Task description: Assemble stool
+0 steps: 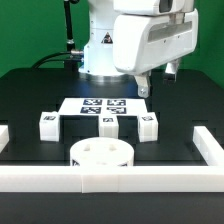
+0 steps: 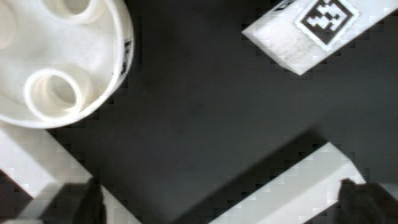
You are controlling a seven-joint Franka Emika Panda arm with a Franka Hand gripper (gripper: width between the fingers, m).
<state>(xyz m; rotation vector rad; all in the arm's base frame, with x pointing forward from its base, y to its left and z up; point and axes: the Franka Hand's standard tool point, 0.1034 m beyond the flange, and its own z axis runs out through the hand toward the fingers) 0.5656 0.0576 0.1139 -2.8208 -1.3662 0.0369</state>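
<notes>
Your two-finger gripper [image 1: 150, 84] [image 2: 214, 208] hangs above the black table [image 1: 180, 115] [image 2: 196, 120] with its jaws spread wide and nothing between them. In the wrist view the dark fingertips [image 2: 71, 203] stand well apart in front of the white rails.

The thick, round, white plastic seat [image 1: 100, 157] [image 2: 54, 60] lies flat with its sockets facing up. It is well below the hand, on the camera side of it and off toward the exterior view's left. Nothing touches it.

Between the hand and the seat you have three short, blocky, white plastic legs in a row, each with a black-and-white square tag. The nearest leg [image 1: 149, 125] sits almost under the hand, just toward the camera. The middle leg [image 1: 108, 127] lies further to the exterior view's left of the hand, and the far leg [image 1: 47, 124] is the one most distant from it. The wrist view shows one leg [image 2: 320, 35] with its tag up, apart from the seat; you cannot tell which of the three it is.

The thin flat white marker board [image 1: 105, 104] lies under the hand and to the exterior view's left of it, just behind the legs. The long white front rail [image 1: 150, 182] runs beyond the seat from the hand, and the side rail [image 1: 205, 150] lies at the exterior view's right.
</notes>
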